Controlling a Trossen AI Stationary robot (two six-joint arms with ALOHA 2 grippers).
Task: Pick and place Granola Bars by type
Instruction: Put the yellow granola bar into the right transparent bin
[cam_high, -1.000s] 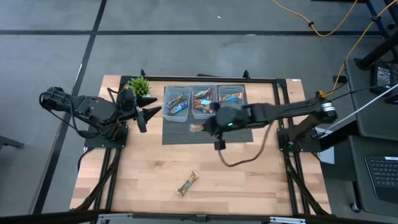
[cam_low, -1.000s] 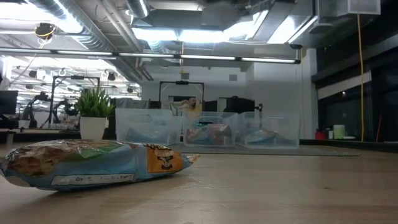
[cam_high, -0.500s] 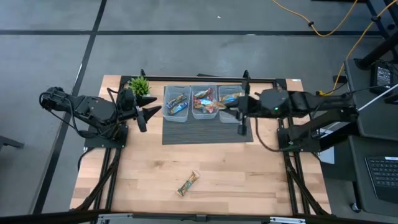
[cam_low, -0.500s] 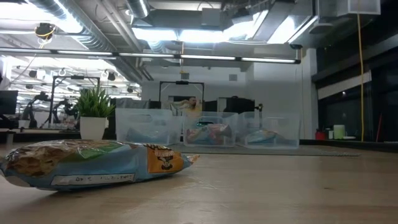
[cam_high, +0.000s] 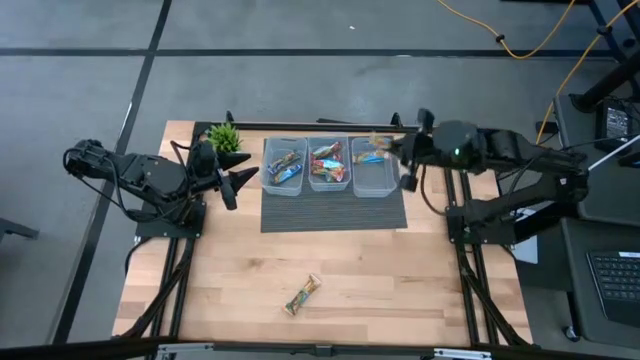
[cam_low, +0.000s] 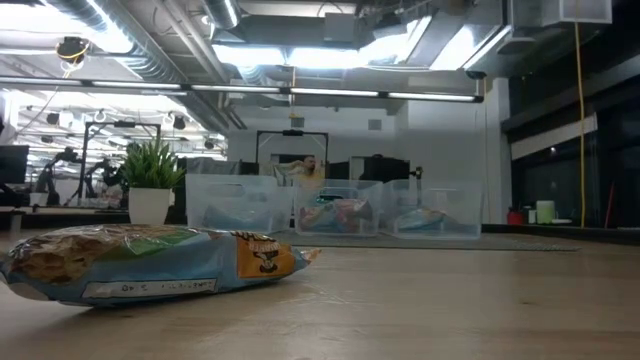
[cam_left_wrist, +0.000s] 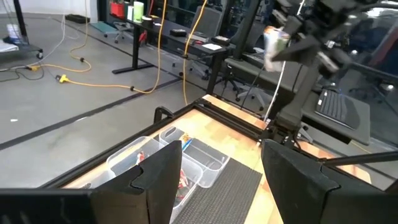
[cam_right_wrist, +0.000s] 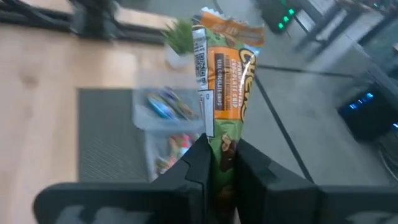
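Overhead, the right end effector (cam_high: 388, 150) hangs above the rightmost of three clear bins (cam_high: 372, 167), its fingers (cam_right_wrist: 194, 167) pressed onto a green-and-orange granola bar (cam_right_wrist: 222, 87) that stands up between them in the right wrist view; the same bar shows in the high view as a small bright strip (cam_high: 378, 143) over the back edge of that bin. The bins sit in a row on a dark mat (cam_high: 333, 212) at the back of the wooden desk (cam_high: 240, 275), and each holds colourful bars: the left bin (cam_high: 283, 167) has blue-wrapped ones, the middle bin (cam_high: 329, 165) reddish ones. One more bar (cam_high: 302, 295) lies alone on the bare wood near the front of the desk, well apart from the bins; the low view shows it close up as a blue-and-tan wrapper (cam_low: 150, 262). The left end effector (cam_high: 248, 168) waits beside the left bin, next to a small potted plant (cam_high: 225, 137), with its fingers (cam_left_wrist: 158, 177) spread and nothing between them.
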